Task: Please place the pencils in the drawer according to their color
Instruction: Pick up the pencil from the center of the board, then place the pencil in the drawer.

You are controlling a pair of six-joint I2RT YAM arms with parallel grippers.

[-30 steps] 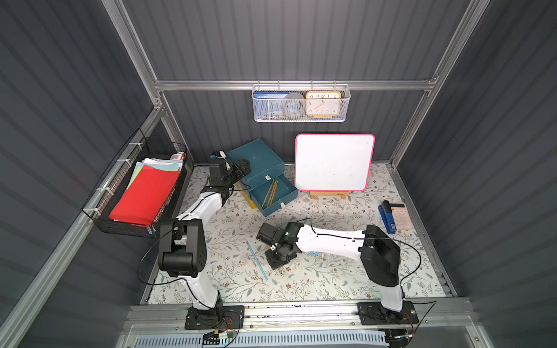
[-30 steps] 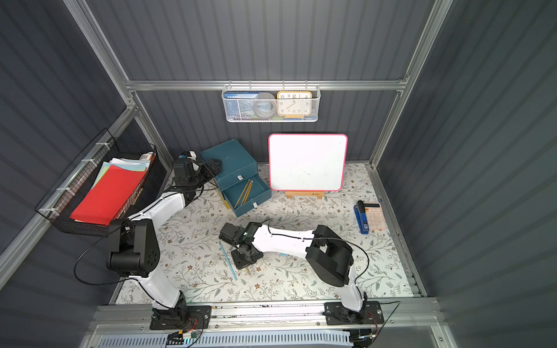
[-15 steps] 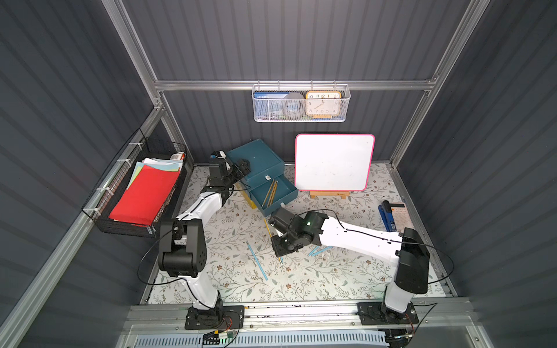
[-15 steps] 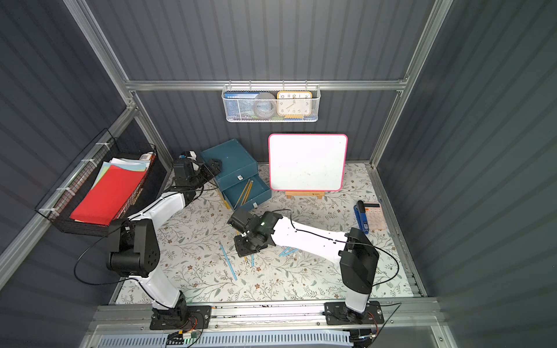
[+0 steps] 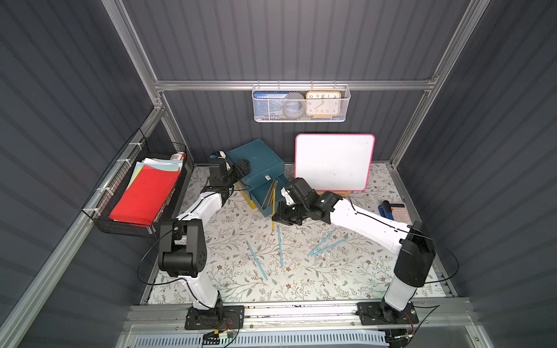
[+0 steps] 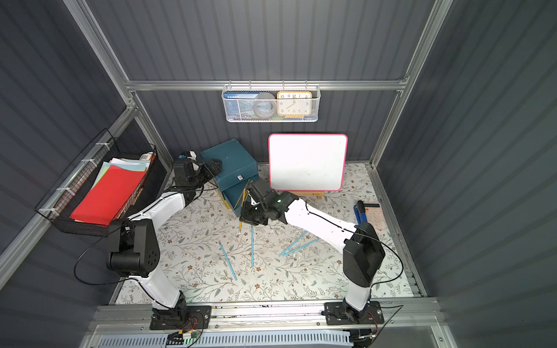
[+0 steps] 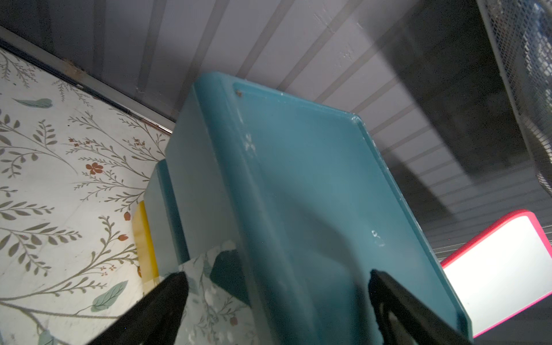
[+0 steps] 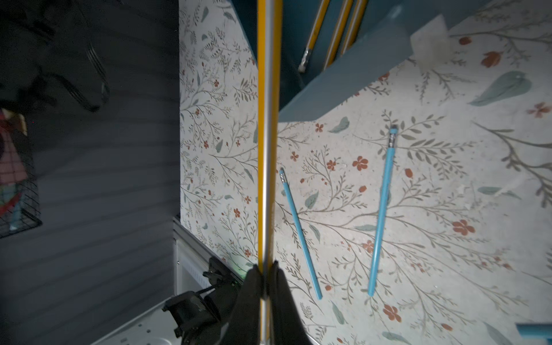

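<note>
A: Top views?
B: High at the front, looking down on the whole mat.
A: Wrists?
B: Close in: left faces the cabinet; right looks along a yellow pencil to the drawer. Both top views show these too.

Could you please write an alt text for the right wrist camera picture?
The right gripper is shut on a yellow pencil that points toward an open teal drawer holding three yellow pencils. Two light blue pencils lie apart on the floral mat.
</note>
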